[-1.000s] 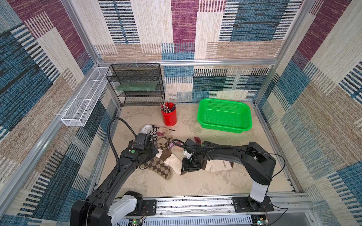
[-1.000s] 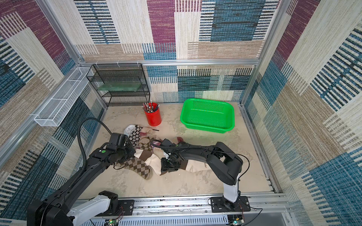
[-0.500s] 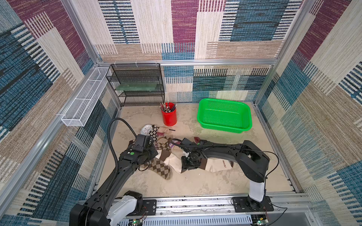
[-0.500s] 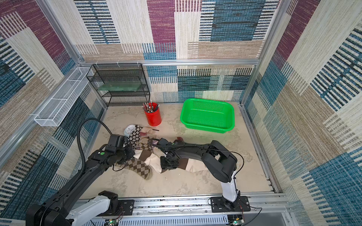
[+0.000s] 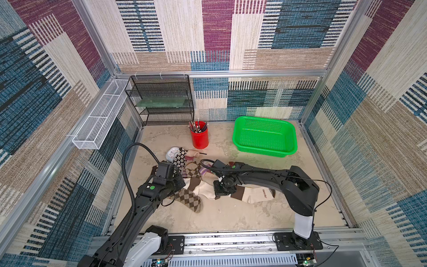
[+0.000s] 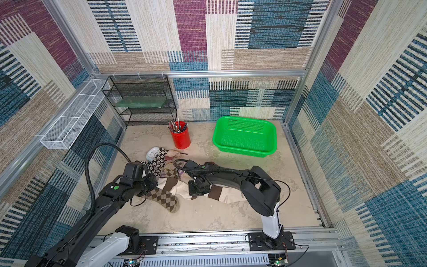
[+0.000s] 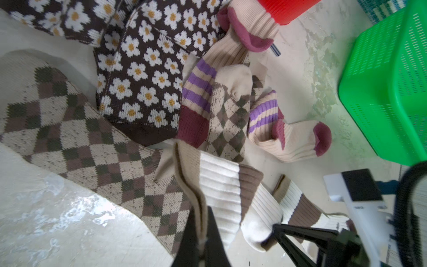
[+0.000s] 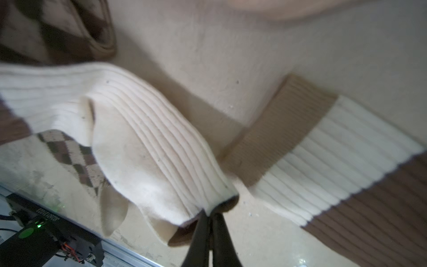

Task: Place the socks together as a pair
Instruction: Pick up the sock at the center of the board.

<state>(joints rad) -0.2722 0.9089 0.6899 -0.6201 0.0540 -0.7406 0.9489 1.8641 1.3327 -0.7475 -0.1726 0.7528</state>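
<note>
A cream sock (image 5: 205, 190) is clamped at the cuff by the left pincer (image 7: 199, 233) and at the toe by the right pincer (image 8: 209, 219); its mate (image 5: 254, 196) lies just beyond, lengthwise toward the right edge of the desk (image 5: 231, 215).

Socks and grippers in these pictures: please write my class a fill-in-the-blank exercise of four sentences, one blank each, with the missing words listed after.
1. The left gripper and the right gripper are both ___ on one cream-brown sock.
2. The pens stand in a cup whose colour is ___.
3. The dark brown sock is patterned with white ___.
4. The green basket holds ___ socks.

Missing words: shut; red; flowers; no.
</note>
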